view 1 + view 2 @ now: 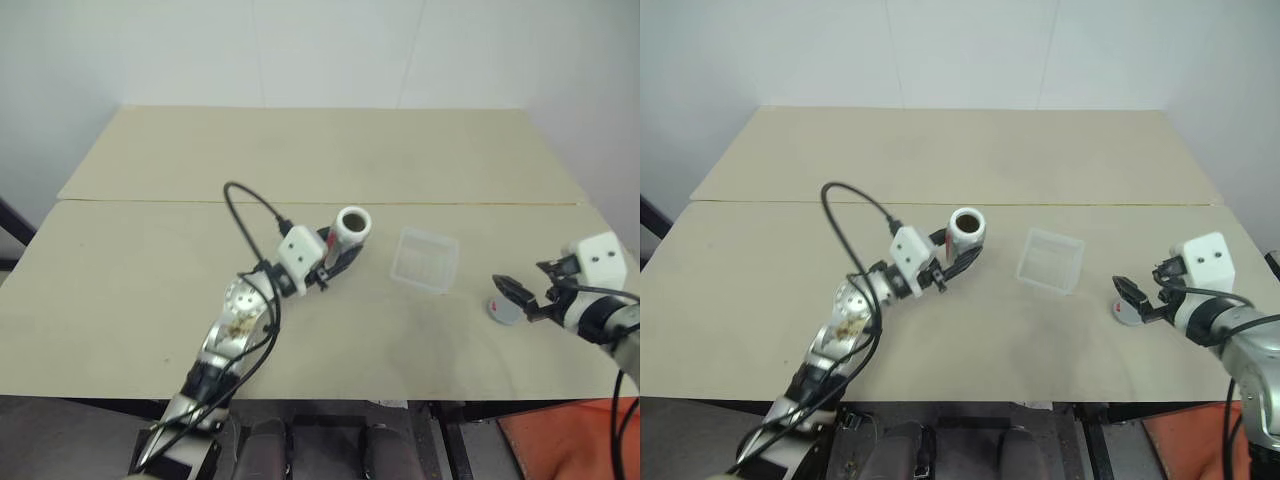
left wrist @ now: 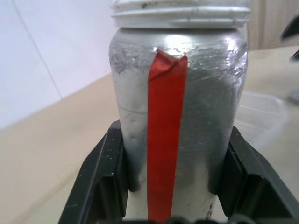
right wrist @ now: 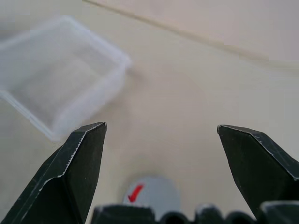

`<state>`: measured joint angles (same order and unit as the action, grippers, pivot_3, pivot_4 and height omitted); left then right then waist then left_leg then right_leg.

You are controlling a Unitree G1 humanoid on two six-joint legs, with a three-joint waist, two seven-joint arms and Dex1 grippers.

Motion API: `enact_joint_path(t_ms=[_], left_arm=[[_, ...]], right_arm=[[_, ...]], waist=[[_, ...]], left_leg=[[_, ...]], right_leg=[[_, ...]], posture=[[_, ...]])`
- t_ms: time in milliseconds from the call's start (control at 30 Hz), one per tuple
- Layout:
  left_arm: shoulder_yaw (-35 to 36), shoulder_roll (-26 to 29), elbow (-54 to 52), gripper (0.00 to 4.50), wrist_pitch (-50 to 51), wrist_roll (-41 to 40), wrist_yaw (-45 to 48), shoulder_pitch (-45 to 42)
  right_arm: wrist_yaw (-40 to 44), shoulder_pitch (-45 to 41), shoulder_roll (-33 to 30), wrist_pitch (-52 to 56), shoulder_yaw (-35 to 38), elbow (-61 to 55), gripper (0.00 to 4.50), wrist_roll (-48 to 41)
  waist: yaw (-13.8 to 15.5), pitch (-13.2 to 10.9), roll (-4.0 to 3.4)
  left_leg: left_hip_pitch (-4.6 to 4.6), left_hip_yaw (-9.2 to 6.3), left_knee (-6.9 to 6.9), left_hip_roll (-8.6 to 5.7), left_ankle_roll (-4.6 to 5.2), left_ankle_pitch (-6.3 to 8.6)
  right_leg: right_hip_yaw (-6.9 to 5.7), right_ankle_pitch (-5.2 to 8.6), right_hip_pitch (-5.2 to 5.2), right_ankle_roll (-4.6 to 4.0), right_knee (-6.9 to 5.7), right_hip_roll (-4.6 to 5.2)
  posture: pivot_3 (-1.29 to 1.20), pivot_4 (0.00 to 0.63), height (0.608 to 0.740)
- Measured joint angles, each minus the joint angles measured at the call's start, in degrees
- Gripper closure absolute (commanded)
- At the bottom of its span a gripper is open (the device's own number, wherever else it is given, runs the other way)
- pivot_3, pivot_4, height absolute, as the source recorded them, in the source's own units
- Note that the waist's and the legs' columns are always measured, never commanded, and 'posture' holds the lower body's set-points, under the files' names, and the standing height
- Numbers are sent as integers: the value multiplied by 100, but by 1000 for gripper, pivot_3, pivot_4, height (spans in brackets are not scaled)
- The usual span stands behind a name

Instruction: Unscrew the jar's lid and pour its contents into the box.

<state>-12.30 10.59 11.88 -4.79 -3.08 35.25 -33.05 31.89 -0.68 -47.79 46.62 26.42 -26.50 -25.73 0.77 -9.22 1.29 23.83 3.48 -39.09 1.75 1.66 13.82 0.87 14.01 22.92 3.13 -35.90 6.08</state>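
From the head camera, the left gripper [image 1: 335, 255] is clamped on the jar [image 1: 345, 232], which is held off the table with its open mouth tipped toward the viewer, just left of the box [image 1: 426, 260]; dark contents [image 1: 965, 223] show inside the mouth. The lid [image 1: 503, 310] lies on the table at the near right, just under the right gripper [image 1: 522, 297], whose jaws stand wide apart and empty. The likely trouble is in the pour: the jar's mouth is beside the box and not over it, so tipping further before moving right could scatter the bits on the table [image 1: 300, 150], and the light, clear box might slide if the jar nudges its rim. In the left wrist view the jar [image 2: 177, 107] is a silver-grey body with bare white threads at the top and a vertical red strip down its face, pinched between the two black fingers [image 2: 100, 182]; no writing can be read. In the right wrist view the open fingers [image 3: 79, 168] frame the lid [image 3: 152, 196], which bears a small red tick-like mark, with the box [image 3: 60, 88] beyond; no brand is legible.
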Motion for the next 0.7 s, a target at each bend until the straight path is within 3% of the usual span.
enact_joint_path(t_ms=[167,300,467,700], left_arm=[[-547,40,2095,2452,-837,1032,-162,-1538],[-1162,-12,3831,2452,-1904,2148,-891,-2793],[-2224,-202,5490,2452,-2751,3803,-2666,-4039],[-3729,-679,6374,2452,-2586,5731,-5264,-4755]], right_arm=[[-72,37,143,-29,-22,-388,37,3],[70,449,193,-40,5,-964,37,-110],[-77,678,474,5,138,-1502,37,-275],[-364,1127,859,35,209,-1977,37,-349]], waist=[[-1,-3,6],[25,-4,7],[39,-13,21],[82,-18,31]], left_leg=[[7,8,-2,-5,1,0],[44,4,-2,-6,3,1],[53,6,-4,-8,6,4],[53,6,-8,-8,5,3]], right_leg=[[-5,0,3,1,0,0],[-15,-1,26,4,13,0],[-17,0,31,8,16,3],[-18,1,33,11,8,3]], posture=[[0,150,740],[0,150,740],[0,150,740],[0,150,740]])
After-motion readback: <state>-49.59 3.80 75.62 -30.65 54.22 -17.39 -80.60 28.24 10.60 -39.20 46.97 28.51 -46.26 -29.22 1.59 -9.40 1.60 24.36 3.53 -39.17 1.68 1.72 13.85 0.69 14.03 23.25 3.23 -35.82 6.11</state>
